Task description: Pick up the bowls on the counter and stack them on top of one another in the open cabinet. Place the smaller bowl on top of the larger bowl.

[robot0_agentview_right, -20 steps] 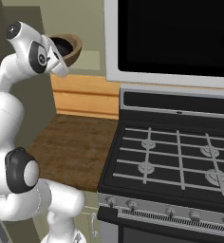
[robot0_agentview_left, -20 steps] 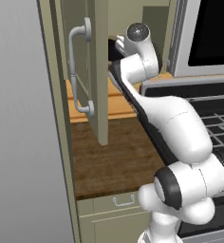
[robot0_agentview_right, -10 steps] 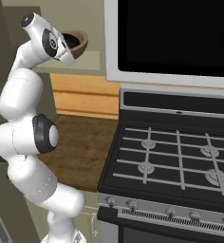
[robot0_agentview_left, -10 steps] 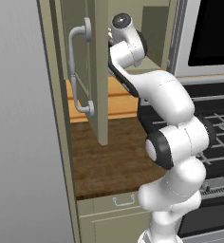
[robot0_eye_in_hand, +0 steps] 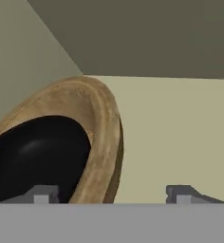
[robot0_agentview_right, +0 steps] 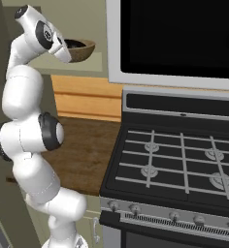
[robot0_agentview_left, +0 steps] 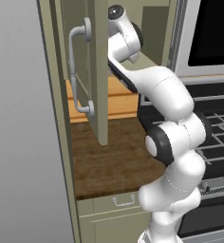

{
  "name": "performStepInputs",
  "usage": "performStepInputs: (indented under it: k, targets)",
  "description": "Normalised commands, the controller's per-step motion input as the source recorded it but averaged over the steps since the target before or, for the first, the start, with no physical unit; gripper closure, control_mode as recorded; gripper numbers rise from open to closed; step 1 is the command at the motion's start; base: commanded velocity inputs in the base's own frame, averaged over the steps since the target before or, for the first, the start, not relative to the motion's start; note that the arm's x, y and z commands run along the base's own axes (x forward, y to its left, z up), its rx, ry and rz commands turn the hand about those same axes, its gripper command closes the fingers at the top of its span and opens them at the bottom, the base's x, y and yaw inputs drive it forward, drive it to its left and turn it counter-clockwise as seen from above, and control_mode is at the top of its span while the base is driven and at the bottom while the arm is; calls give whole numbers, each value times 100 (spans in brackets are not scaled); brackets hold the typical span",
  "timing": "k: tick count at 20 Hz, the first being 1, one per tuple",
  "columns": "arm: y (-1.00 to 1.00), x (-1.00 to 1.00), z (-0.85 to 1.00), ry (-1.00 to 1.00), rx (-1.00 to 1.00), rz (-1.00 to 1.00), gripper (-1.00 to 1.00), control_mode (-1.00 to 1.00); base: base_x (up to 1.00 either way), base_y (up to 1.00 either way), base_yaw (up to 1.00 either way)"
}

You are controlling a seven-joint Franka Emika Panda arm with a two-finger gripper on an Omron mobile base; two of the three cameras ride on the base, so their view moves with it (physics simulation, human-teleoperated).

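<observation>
The larger tan bowl [robot0_agentview_right: 85, 52] sits on the shelf inside the open cabinet [robot0_agentview_left: 97, 71]. The smaller black bowl [robot0_eye_in_hand: 33, 152] lies nested inside the tan bowl [robot0_eye_in_hand: 102, 118]. My gripper [robot0_eye_in_hand: 114, 194] is right at the tan bowl's near edge and open, its fingertips wide apart. The tan rim passes between them, one tip over the black inside and the other beside the bowl over the shelf. I cannot tell whether either finger touches the bowl. The counter [robot0_agentview_left: 114, 161] below holds no bowl.
The cabinet door with its curved grey handle [robot0_agentview_left: 75, 71] stands open to the left of my arm. A black stove [robot0_agentview_right: 174, 160] adjoins the counter on the right, with a dark microwave [robot0_agentview_right: 179, 34] above it. A drawer [robot0_agentview_left: 123, 201] sits under the counter edge.
My arm has folded up closer to the cabinet and its elbow has swung round, while the hand stays at the bowls. The bowls have moved and gone from tilted to level.
</observation>
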Motion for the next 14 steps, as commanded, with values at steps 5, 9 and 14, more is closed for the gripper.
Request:
performStepInputs:
  k: [5,9,14]
  targets:
    - [-43,-100,-88,-17,2,-5,-100,-100,0,0,0]
    - [-89,-100,-100,-21,6,-4,-100,-100,0,0,0]
    - [-99,-100,-100,-8,4,-1,-100,-100,0,0,0]
